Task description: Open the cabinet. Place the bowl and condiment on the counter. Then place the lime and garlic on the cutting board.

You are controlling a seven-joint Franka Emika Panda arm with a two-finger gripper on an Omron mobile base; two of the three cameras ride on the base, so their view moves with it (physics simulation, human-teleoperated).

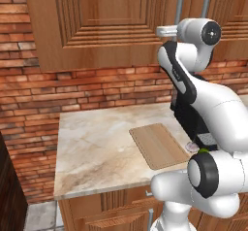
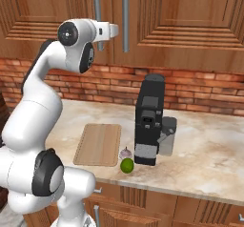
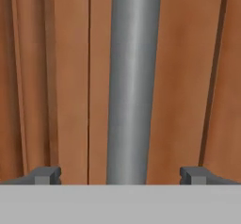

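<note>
Brick-backed counter [image 2: 209, 149], cabinet [image 2: 181, 21] shut, fingers [image 3: 47, 175] spread wide either side of its handle [image 3: 132, 82]

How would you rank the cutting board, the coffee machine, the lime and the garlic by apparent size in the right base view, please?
1. Coffee machine.
2. Cutting board; it lies flat and foreshortened, so its gap to the machine is unsure.
3. Lime.
4. Garlic, only slightly smaller than the lime.
</note>
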